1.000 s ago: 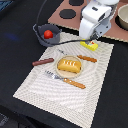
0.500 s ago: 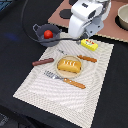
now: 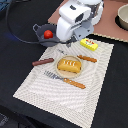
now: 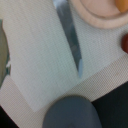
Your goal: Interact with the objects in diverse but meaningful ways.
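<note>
Laid out as a place setting on a pale mat (image 3: 75, 95) spread over the dark desk (image 3: 20, 30). At mid-frame of the exterior view: tan plate (image 3: 59, 71) carrying the loaf (image 3: 69, 65), kept central as the main dish. Just below it, lying diagonally: fork (image 3: 64, 79) with orange handle, prongs toward the frame's left. Right of the plate: knife (image 3: 88, 58), orange handle out, blade running toward the arm. Left of the plate: sausage (image 3: 43, 62), loose on the mat. Upper right corner of the mat: yellow block (image 3: 89, 44). Upper left, off the mat edge: grey pot (image 3: 42, 36) holding the tomato (image 3: 47, 34), probably as if for cooking. Top right corner: second pot (image 3: 122, 17) on a brown board (image 3: 112, 31). Arm head (image 3: 75, 20) positioned at top centre, over the mat's upper edge near the knife blade. In the wrist view: blade (image 4: 70, 36) close below, plate rim (image 4: 97, 15) at upper right. Fingers: hidden under the housing in the exterior view, blurred in the wrist view; spread or pressed together cannot be told. Likely next target, judged from position: the knife.
</note>
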Robot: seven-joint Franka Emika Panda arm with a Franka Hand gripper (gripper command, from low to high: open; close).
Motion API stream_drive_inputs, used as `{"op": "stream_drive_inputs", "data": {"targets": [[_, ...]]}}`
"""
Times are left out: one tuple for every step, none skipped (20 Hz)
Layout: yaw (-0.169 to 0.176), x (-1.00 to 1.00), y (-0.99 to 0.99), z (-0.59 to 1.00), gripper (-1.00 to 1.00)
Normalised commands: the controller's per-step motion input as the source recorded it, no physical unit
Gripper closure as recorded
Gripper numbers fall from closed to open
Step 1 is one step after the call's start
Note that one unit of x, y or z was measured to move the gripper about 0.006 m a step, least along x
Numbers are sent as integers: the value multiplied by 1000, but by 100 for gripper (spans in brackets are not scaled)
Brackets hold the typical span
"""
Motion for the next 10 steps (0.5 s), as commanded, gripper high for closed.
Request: {"op": "stream_drive_inputs", "data": {"targets": [[0, -923, -420, -134, -100], [0, -937, -406, -180, -100], [0, -949, -406, -231, -100], [0, -960, -409, -274, -100], [0, -969, -411, -300, -100], [0, -980, -409, -331, -100], [0, -986, -426, -354, -100], [0, -994, -431, -400, -100], [0, -1000, -411, -451, -100], [4, -991, -374, -486, -100]]}}
